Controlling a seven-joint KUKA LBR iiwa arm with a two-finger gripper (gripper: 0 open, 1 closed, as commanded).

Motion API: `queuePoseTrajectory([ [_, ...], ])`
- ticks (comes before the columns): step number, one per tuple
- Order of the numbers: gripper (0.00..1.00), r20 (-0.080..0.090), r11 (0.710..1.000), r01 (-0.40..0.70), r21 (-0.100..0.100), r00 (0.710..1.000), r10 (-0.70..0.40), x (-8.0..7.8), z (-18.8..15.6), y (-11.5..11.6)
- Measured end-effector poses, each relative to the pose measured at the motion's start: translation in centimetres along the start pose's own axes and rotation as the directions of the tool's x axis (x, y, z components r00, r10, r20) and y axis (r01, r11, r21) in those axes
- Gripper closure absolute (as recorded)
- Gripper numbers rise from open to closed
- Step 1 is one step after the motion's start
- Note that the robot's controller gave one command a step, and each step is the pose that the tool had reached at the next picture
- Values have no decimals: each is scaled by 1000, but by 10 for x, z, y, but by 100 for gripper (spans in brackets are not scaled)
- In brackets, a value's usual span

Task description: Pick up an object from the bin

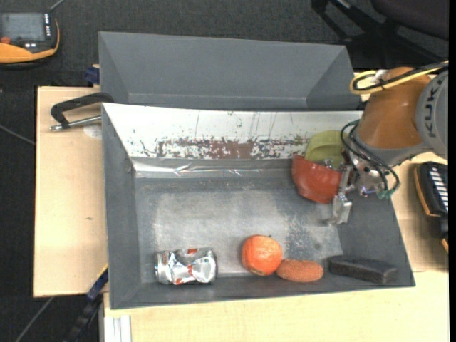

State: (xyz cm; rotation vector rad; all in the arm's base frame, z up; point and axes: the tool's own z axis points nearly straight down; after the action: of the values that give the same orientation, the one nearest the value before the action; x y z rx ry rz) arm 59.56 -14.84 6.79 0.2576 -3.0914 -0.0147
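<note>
Gripper (340, 211): I can't make out whether it is clenched or released. It sits just right of a red rounded plastic object (315, 180) by the right wall of the grey metal bin (214, 212), with a yellow-green rounded object (326, 147) behind. I note an orange ball (261, 254) and a black rectangular block (361, 268) at the front

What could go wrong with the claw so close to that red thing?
The claw hangs right beside the red rounded plastic object, with a yellow-green rounded object just behind that; it might shove them rather than grip one. The grey metal bin's right wall is close, so it could scrape there.
</note>
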Motion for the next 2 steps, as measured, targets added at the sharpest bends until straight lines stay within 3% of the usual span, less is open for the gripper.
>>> queuePoseTrajectory([
  [1, 0, -27, 999, 42, -7, 999, -42, -8, 0, 50],
  [2, 0, -23, 999, -42, -5, 999, 42, -1, -3, 59],
])
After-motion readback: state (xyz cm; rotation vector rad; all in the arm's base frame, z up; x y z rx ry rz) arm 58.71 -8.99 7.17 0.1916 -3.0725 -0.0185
